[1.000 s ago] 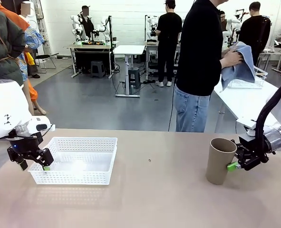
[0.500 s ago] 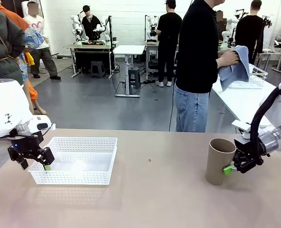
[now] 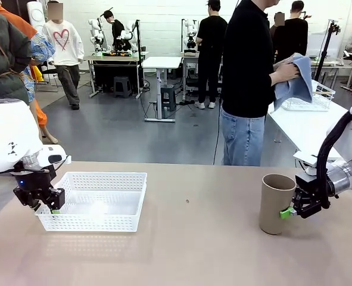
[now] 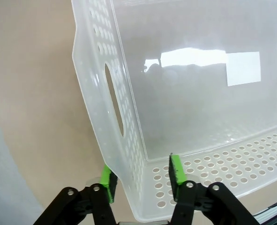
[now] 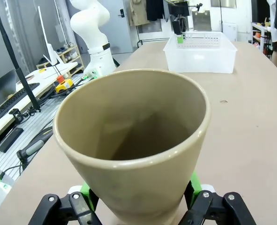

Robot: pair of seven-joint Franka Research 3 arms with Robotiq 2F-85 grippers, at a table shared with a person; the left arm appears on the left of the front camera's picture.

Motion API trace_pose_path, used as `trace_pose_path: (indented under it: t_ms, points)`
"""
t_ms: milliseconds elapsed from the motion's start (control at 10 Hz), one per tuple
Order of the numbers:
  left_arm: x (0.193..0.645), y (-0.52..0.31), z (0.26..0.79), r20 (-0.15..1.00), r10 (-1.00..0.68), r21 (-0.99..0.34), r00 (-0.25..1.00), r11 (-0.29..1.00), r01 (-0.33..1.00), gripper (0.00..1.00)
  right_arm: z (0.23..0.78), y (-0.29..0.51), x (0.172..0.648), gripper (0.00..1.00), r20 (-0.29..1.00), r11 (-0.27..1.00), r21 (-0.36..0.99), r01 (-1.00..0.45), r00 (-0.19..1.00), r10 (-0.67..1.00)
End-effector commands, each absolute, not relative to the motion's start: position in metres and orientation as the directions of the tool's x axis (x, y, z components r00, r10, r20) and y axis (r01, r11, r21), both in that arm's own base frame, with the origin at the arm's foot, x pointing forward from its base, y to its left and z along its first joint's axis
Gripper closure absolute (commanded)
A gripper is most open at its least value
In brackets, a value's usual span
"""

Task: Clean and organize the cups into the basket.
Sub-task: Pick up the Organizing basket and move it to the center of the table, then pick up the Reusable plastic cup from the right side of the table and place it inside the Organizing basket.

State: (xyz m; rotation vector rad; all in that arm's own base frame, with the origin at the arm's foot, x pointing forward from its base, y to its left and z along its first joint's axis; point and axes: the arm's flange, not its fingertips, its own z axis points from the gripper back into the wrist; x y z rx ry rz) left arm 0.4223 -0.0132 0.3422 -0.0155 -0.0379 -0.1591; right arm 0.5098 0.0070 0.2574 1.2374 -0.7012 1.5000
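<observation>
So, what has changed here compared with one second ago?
The left gripper closed its fingers over the left wall of the basket. The right gripper slid in so the brown cup sits between its pads. Basket and cup stayed where they were, the cup upright.

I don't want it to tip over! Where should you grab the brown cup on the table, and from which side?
Grab the cup low on its wall, coming in level from the robot's right. It stands upright and narrows toward the base, so that part fits between pads. The right gripper has a pad on each side there.
</observation>
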Motion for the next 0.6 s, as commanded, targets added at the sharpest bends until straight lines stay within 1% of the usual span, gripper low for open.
trace_pose_path:
  t_ms: [0,100,200,300,400,500]
  points:
    - [0.4255,-0.0126,0.3459,0.031,-0.170,-0.004,0.985,0.985,0.170,0.83,0.2583,0.0063,0.5146,1.00,0.949,-0.312,0.142,-0.940,0.039,0.313]
    - [0.4252,-0.0120,0.3473,0.034,-0.168,-0.008,0.985,0.986,0.168,0.92,0.2583,0.0066,0.5149,1.00,0.948,-0.310,0.143,-0.940,0.040,0.315]
    - [0.4242,-0.0108,0.3476,0.036,-0.160,-0.013,0.986,0.987,0.160,1.00,0.2587,0.0071,0.5146,0.75,0.947,-0.310,0.145,-0.940,0.041,0.318]
    - [0.4240,-0.0094,0.3470,0.034,-0.150,-0.019,0.988,0.988,0.151,1.00,0.2595,0.0082,0.5143,0.75,0.946,-0.310,0.143,-0.940,0.039,0.321]
    - [0.4235,-0.0100,0.3465,0.031,-0.142,-0.020,0.989,0.990,0.143,1.00,0.2598,0.0088,0.5135,1.00,0.946,-0.308,0.140,-0.941,0.035,0.323]
    - [0.4239,-0.0110,0.3467,0.030,-0.130,-0.019,0.991,0.991,0.130,1.00,0.2596,0.0081,0.5124,0.75,0.946,-0.304,0.137,-0.943,0.034,0.322]
